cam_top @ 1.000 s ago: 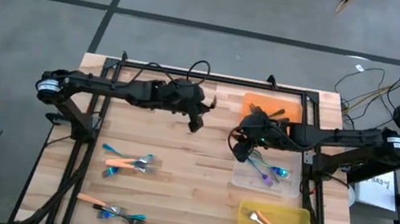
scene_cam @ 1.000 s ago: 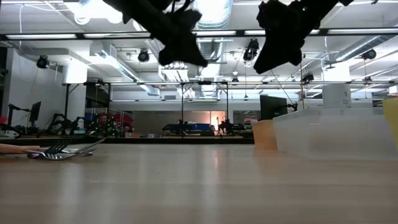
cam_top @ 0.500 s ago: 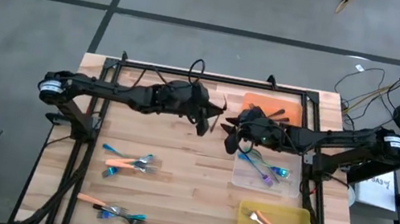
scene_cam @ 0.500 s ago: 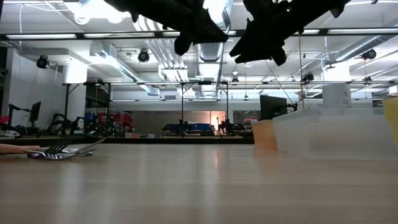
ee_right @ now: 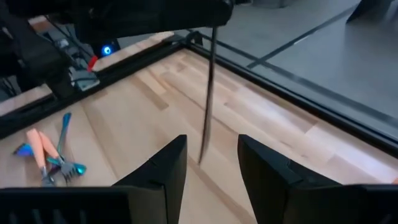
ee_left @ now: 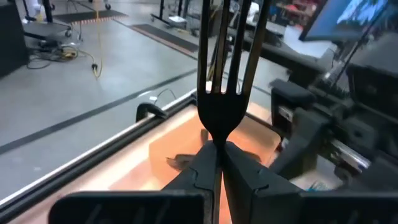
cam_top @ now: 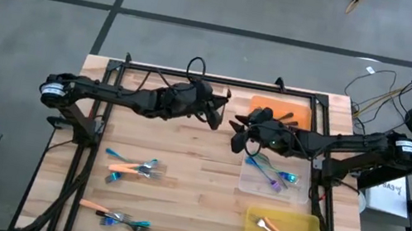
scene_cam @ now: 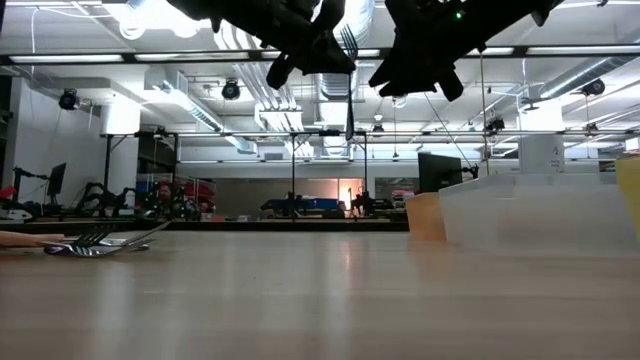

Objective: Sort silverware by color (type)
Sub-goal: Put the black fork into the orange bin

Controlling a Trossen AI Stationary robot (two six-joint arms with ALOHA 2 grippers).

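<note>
A dark-handled fork (scene_cam: 349, 90) stands upright in the air over the table's far middle, held by my shut left gripper (cam_top: 220, 116). Its tines (ee_left: 222, 50) point up and its slim handle (ee_right: 208, 93) hangs down. My right gripper (cam_top: 237, 136) is open just to the right of it. In the right wrist view its two fingers stand on either side of the handle's lower end and touch nothing. More forks with orange and blue handles lie in two heaps (cam_top: 133, 167) (cam_top: 116, 217) on the table's left half. My left gripper pinches the dark fork at its neck (ee_left: 217, 140), just below the tines, between its two fingers. The fork is lifted clear of the table and stands upright, tines above the fingers and handle hanging below them (scene_cam: 349, 120).
At the right stand three trays: an orange tray (cam_top: 301, 110) at the far edge holding dark forks, a clear tray (cam_top: 249, 182) with blue forks, and a yellow tray (cam_top: 308, 229) near the front with orange forks. Bare wood lies in the table's middle.
My left gripper has moved toward the table's right and far edge and has turned, so the fork now stands upright. My right gripper has risen and moved left from over the clear tray toward the fork.
</note>
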